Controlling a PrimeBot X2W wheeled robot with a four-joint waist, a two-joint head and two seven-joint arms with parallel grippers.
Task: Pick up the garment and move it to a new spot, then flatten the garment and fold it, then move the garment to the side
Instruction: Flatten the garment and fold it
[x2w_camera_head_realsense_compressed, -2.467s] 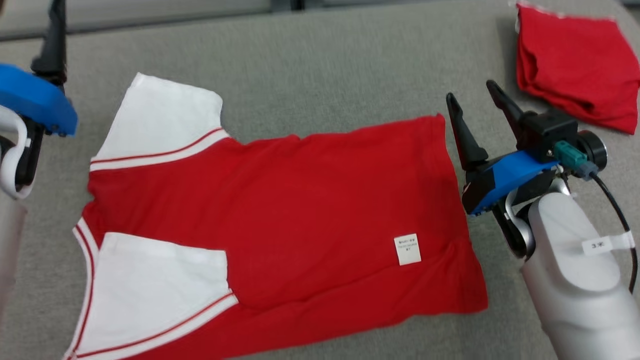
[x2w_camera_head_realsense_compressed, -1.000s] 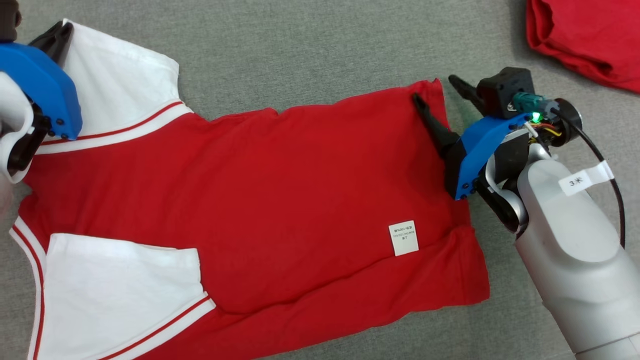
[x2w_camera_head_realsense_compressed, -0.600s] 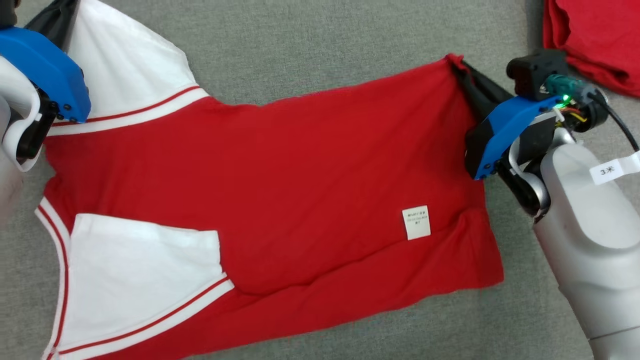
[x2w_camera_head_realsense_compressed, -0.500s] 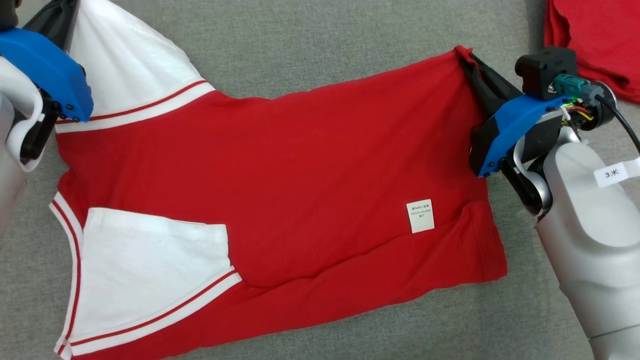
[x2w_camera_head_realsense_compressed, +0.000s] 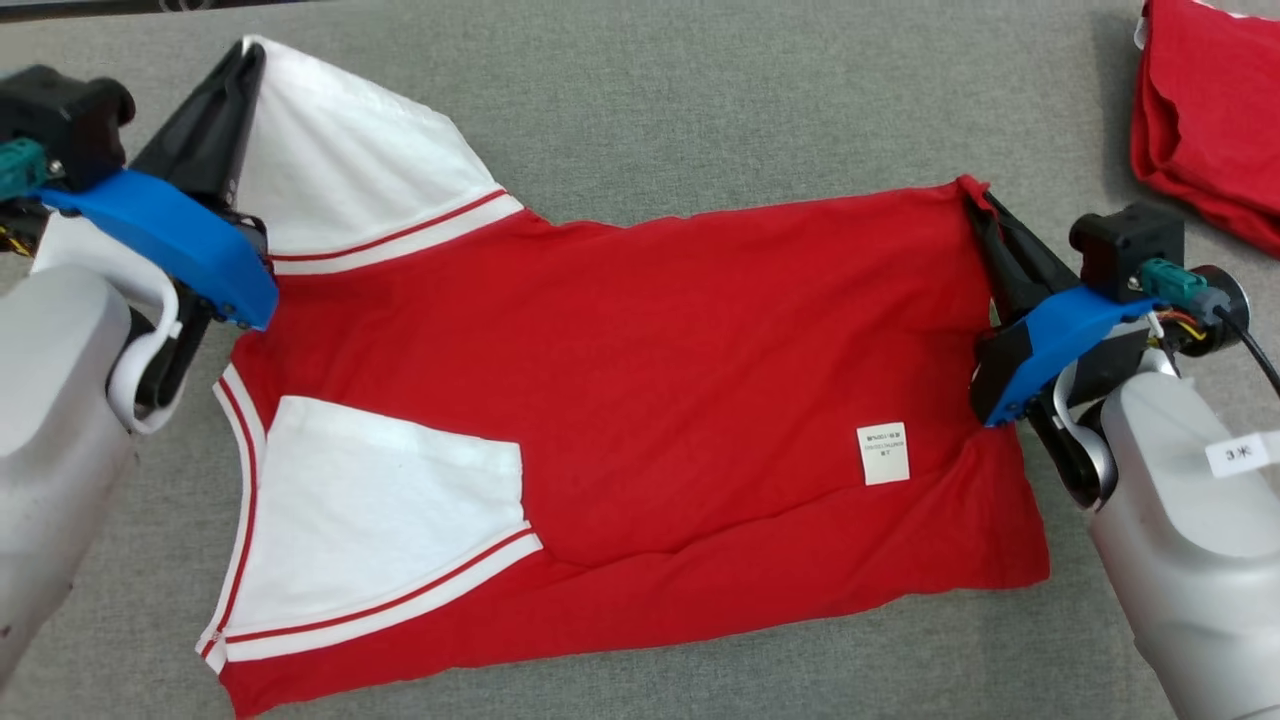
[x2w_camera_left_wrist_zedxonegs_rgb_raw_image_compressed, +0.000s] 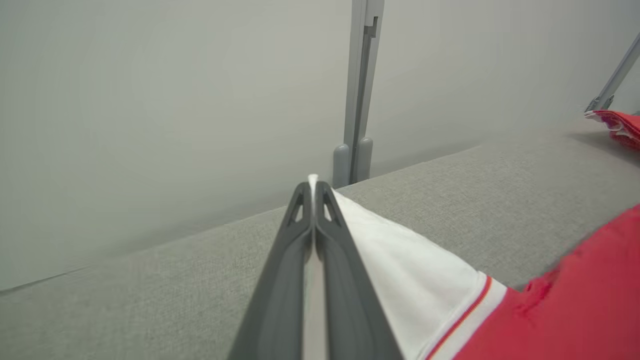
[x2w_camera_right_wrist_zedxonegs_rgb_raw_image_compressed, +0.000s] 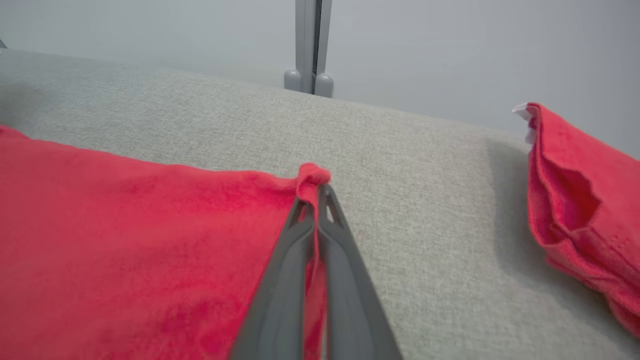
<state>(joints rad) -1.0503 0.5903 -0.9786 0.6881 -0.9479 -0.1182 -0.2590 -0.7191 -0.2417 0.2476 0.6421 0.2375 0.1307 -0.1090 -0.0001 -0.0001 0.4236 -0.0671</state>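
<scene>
Cloth is covering most of the near ground in the head view: a red knit short-sleeved garment (x2w_camera_head_realsense_compressed: 650, 400) is lying spread on the grey woven fabric surface (x2w_camera_head_realsense_compressed: 700, 90), its neck end pointing to nine o'clock and its hem end pointing to three o'clock. Closest to the robot, at seven o'clock, the near white sleeve (x2w_camera_head_realsense_compressed: 380, 520) with its red-striped cuff is lying folded flat over the red body. At four o'clock a small white rectangular label (x2w_camera_head_realsense_compressed: 884, 453) is sitting on the red cloth, near the hem.

Farther out, at ten o'clock, the left gripper (x2w_camera_head_realsense_compressed: 248, 55) is pressing its two long dark fingers together on the outer tip of the far white sleeve (x2w_camera_head_realsense_compressed: 360, 170); in the left wrist view a sliver of white cloth is poking out past the fingertips. At two o'clock the right gripper (x2w_camera_head_realsense_compressed: 975, 195) is likewise pinching, fingers closed, the far hem corner of the garment, with a small bunch of red cloth gathering at its tips. The garment's far edge is running between these two grips.

Beyond, at one o'clock, a folded red cloth bundle (x2w_camera_head_realsense_compressed: 1210, 120) is resting on the same surface, well apart from the garment. Farthest off, in the wrist views, a grey upright metal post (x2w_camera_left_wrist_zedxonegs_rgb_raw_image_compressed: 357, 100) is standing at twelve o'clock against a pale plain wall (x2w_camera_left_wrist_zedxonegs_rgb_raw_image_compressed: 150, 100).
</scene>
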